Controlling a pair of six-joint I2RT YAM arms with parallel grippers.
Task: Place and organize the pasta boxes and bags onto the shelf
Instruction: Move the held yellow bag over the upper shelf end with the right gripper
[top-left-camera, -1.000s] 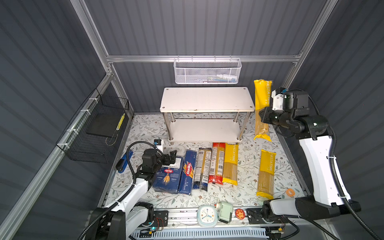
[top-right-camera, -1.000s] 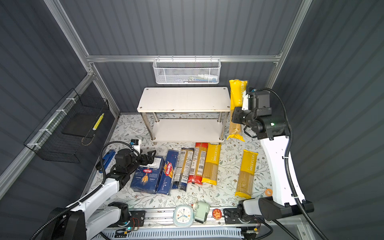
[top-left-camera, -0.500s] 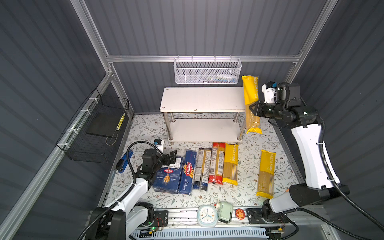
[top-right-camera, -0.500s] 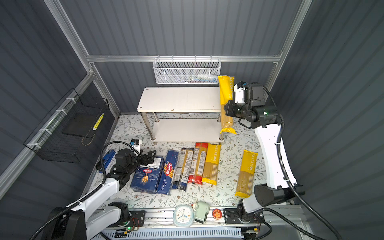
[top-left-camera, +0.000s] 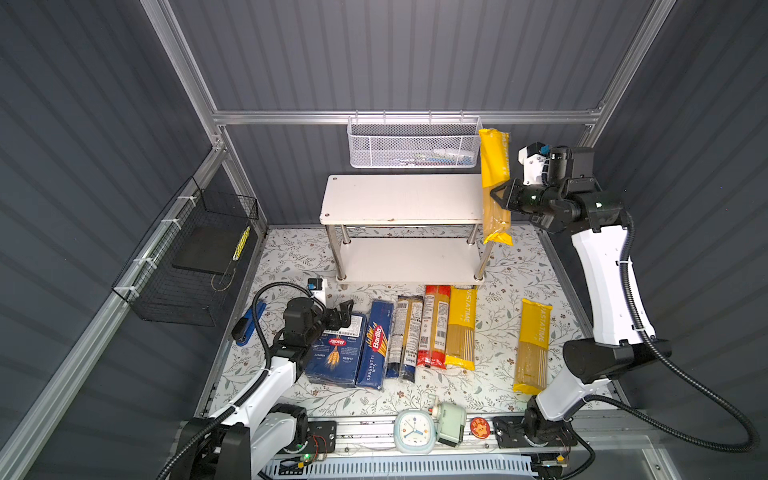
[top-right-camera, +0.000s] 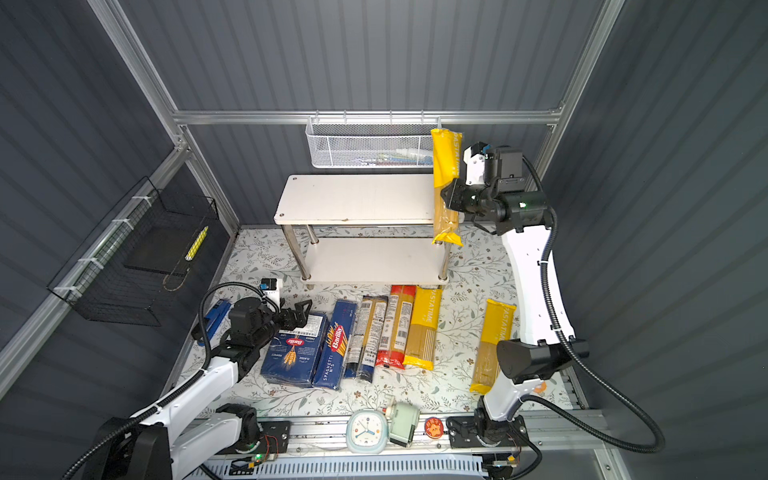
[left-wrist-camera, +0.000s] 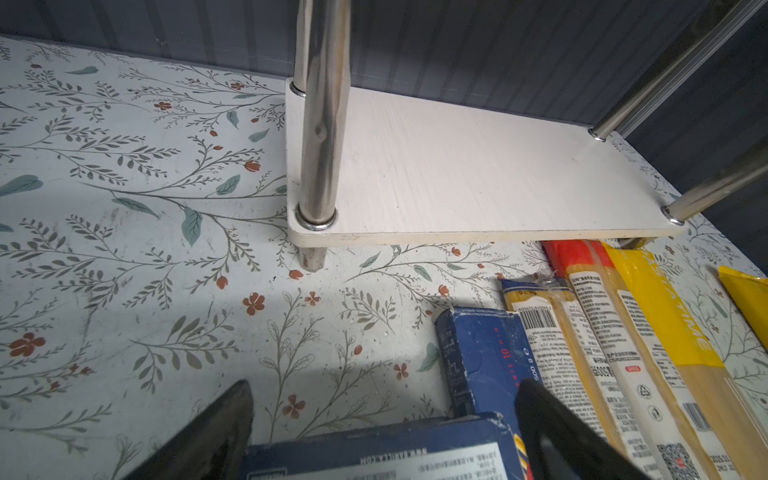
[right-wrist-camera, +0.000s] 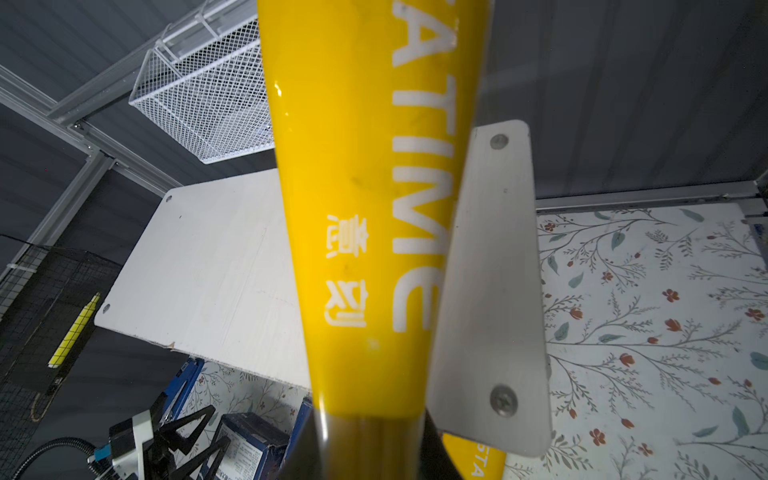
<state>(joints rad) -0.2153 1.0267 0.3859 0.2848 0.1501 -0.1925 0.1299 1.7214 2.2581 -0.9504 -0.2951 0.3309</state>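
**Laying the held spaghetti bag on the shelf**

The right hand (top-left-camera: 496, 198) is clamped on a yellow PASTATIME bag (top-left-camera: 493, 166) near its mid-length. The bag hangs almost upright at the right end of the shelf (top-left-camera: 399, 199). In both top views its upper end overlaps the white mesh basket (top-left-camera: 411, 145) and its lower end overlaps the right front post (top-left-camera: 481, 259). Both boards are bare.

We judge the step in hand to be the placement of this bag. To do it well:

1. We turn the wrist until the bag lies level and parallel to the long edge of the board.
2. We keep the upper end clear of the basket and the lower end clear of the post and board edge during the turn.
3. We set the bag toward the back edge, leaving room for the rest.
4. We part the fingers only once the bag rests along its whole length.

The left hand (top-left-camera: 343, 311) waits, fingers (left-wrist-camera: 216, 436) apart, at the far end of the wide box (top-left-camera: 336, 353) on the table (top-left-camera: 291, 257). We cannot tell whether they touch it.
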